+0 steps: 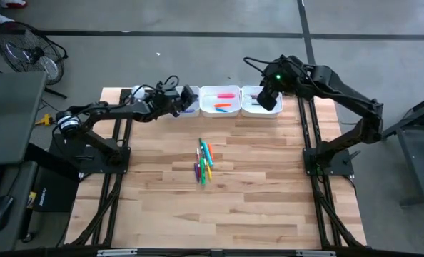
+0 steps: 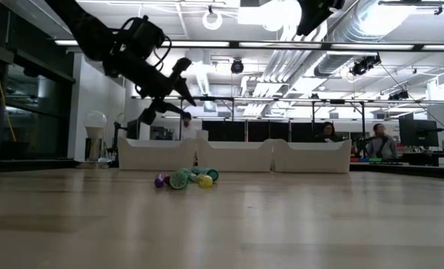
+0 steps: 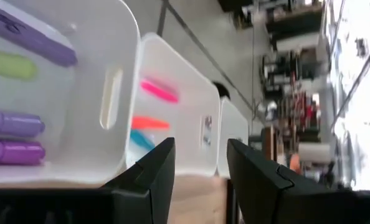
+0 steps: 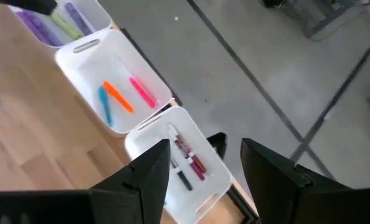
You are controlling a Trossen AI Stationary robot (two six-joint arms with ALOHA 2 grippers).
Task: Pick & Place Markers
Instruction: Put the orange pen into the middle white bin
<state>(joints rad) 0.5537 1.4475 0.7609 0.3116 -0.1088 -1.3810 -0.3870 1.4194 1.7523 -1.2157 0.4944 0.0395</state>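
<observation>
Markers (image 1: 205, 163) lie in a loose heap mid-bench, with others already sorted into three white trays along the far edge.

The left tray (image 3: 79, 74) holds purple and green markers, the middle tray (image 4: 113, 87) pink, orange and blue, and the right tray (image 4: 179, 165) dark red and black ones, which suggests sorting by colour family. The left gripper (image 1: 187, 98) hovers over the left tray with its jaws apart and nothing between them, which looks like a drop just made there. The right gripper (image 1: 268, 96) hangs above the right tray, jaws partly open and empty, likely waiting its turn. The wooden bench (image 1: 269, 200) is bare around the heap, so either arm has a free reach to the remaining markers.
</observation>
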